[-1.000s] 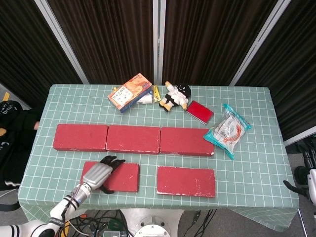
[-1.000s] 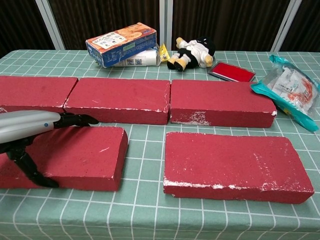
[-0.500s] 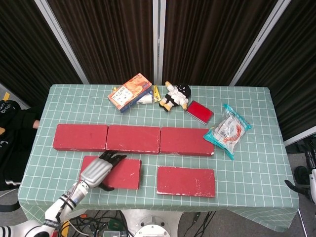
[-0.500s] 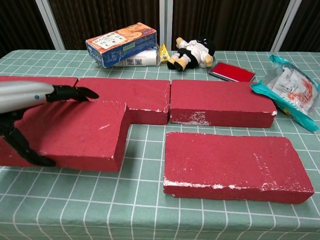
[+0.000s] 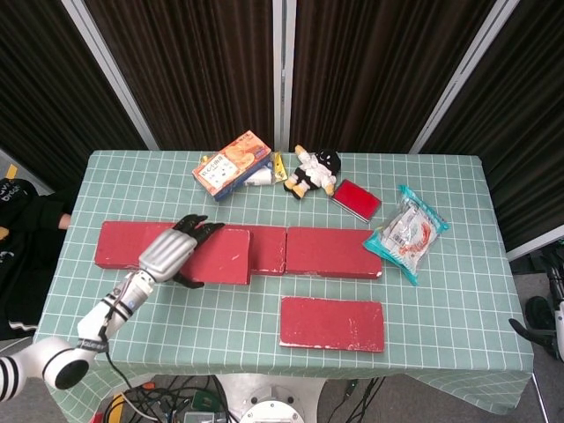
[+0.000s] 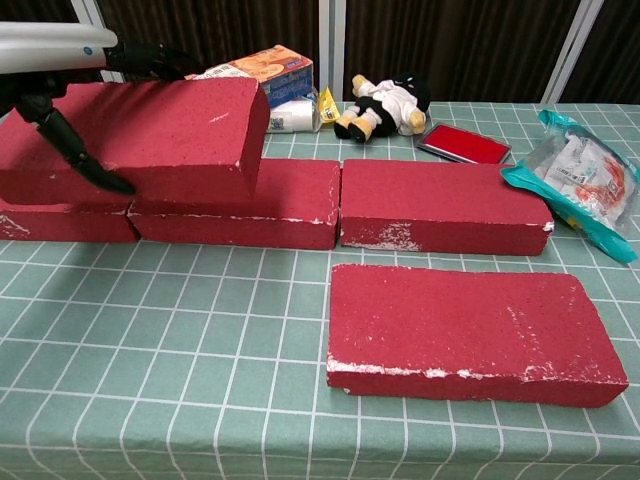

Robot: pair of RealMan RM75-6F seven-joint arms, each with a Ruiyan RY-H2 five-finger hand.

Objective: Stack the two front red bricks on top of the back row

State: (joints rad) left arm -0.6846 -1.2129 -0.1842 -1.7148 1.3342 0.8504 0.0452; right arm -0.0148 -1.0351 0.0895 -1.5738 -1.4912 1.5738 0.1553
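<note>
My left hand (image 5: 176, 248) (image 6: 70, 60) grips a red brick (image 5: 214, 259) (image 6: 160, 135) from above and holds it lifted over the back row, above the seam between the left brick (image 5: 123, 244) and the middle brick (image 5: 267, 250) (image 6: 285, 200). The right back brick (image 5: 330, 252) (image 6: 440, 205) lies beside them. The other front red brick (image 5: 332, 323) (image 6: 465, 333) lies flat near the table's front edge, untouched. My right hand is at the right edge of the head view.
At the back of the green checked table (image 5: 441, 300) lie an orange box (image 5: 232, 164) (image 6: 245, 85), a plush doll (image 5: 315, 171) (image 6: 385, 105), a small red pad (image 5: 357, 199) (image 6: 465, 143) and a snack bag (image 5: 405, 231) (image 6: 580, 175).
My left hand has lifted the front left brick off the table and carried it back and up, over the left part of the back row.
</note>
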